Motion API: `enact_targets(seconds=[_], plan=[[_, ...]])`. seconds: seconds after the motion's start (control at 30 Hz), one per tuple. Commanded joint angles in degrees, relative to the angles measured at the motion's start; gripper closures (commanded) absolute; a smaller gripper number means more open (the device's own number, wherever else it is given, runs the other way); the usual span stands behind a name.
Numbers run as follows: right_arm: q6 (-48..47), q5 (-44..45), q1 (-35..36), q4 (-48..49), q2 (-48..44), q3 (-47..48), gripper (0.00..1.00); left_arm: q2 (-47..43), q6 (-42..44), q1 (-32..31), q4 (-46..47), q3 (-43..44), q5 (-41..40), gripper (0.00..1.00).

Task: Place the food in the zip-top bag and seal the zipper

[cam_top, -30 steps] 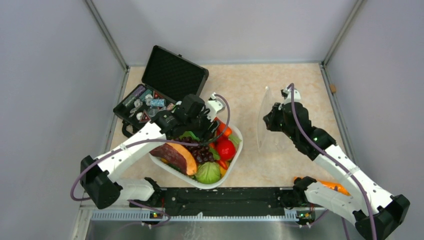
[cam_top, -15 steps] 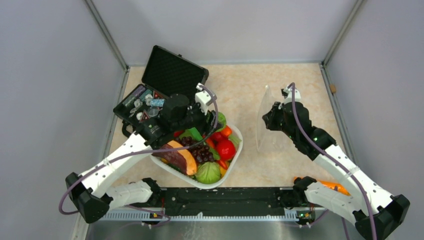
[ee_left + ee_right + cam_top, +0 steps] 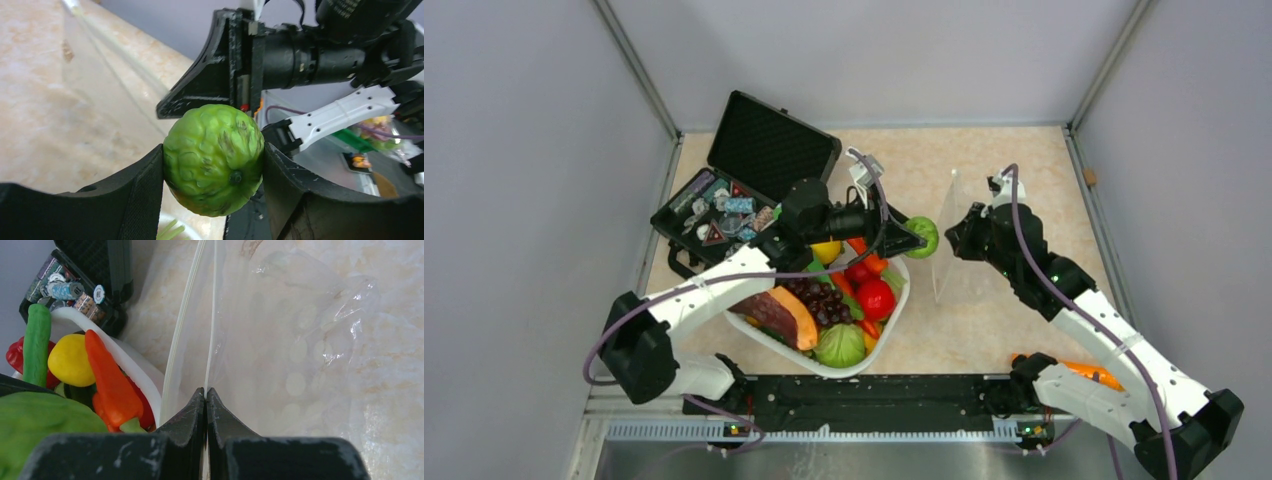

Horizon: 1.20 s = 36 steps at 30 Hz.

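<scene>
Zip-top bag (image 3: pixel 951 262) pinched upright by right fingers (image 3: pixel 199 416); left fingers (image 3: pixel 906 243) clamp green fruit (image 3: pixel 213 160) just beside it, near the white basket (image 3: pixel 854 368).

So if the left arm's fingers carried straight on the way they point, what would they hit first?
Probably the clear zip-top bag, held upright by the right fingers, with the green fruit in the left fingers touching it first. Depth is unclear.

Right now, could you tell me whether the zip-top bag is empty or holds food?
Empty: only the table shows through the zip-top bag; the green fruit is outside it, gripped by the left end effector.
</scene>
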Motion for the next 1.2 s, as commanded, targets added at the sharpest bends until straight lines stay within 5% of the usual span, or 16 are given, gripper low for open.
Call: enact_targets(seconds=[0.0,0.27,0.53,1.17], plan=[[1.2,-0.6,0.4,3.3,-1.2,-0.4,1.00,2.6,-8.0,-1.6,16.2,0.9,6.6,0.77],[1.8,-1.4,0.4,3.6,-1.3,-0.5,1.00,9.4,-9.1,-4.6,23.6,2.0,12.1,0.73],[2.1,-1.2,0.4,2.4,-3.1,0.5,1.00,10.0,0.1,-5.2,13.6,1.4,5.0,0.74],[5.1,2.3,0.4,-1.0,-4.6,1.8,1.00,6.5,-0.1,-5.9,17.4,-3.1,-4.8,0.74]])
